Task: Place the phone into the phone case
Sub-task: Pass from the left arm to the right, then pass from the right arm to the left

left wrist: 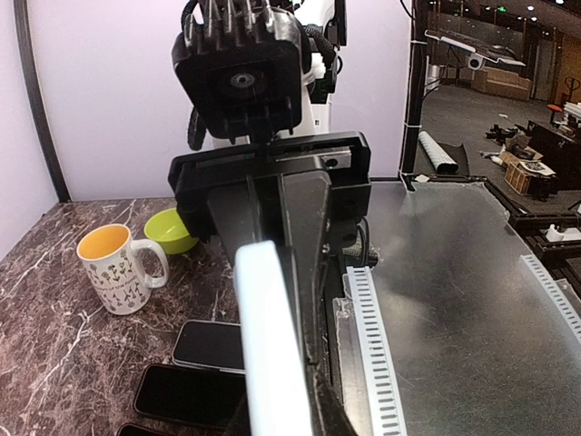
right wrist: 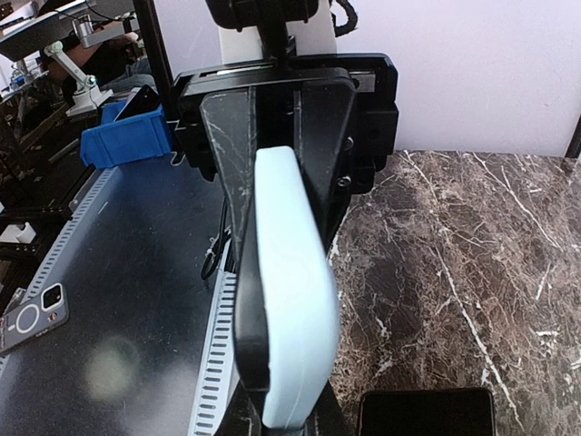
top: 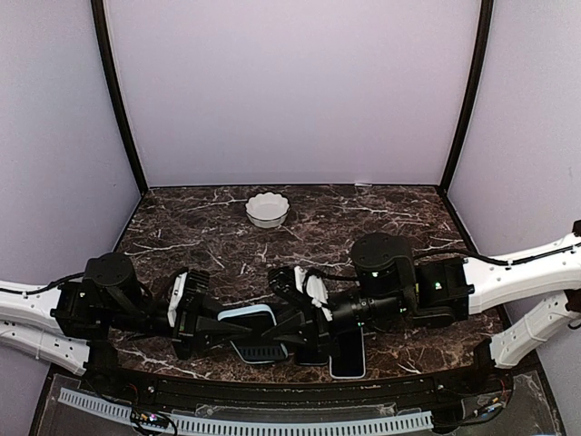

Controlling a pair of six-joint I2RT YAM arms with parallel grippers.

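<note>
A pale blue phone case (top: 247, 313) hangs edge-on above the table's near edge, between my two grippers. My left gripper (top: 218, 329) is shut on its left end; in the left wrist view the case's pale edge (left wrist: 270, 345) fills the jaws of that gripper (left wrist: 281, 386). My right gripper (top: 295, 322) is shut on the other end. In the right wrist view the case (right wrist: 295, 291) stands between the jaws of the right gripper (right wrist: 286, 404), with a black phone (right wrist: 247, 300) lying against the case's left face. How deep the phone sits in the case is hidden.
Three other dark phones (top: 263, 351) (top: 348, 359) lie on the marble under the grippers. A white scalloped bowl (top: 267, 209) stands at the back centre. The left wrist view shows a mug (left wrist: 113, 268) and a green bowl (left wrist: 172, 229). A slotted rail (top: 272, 422) runs along the near edge.
</note>
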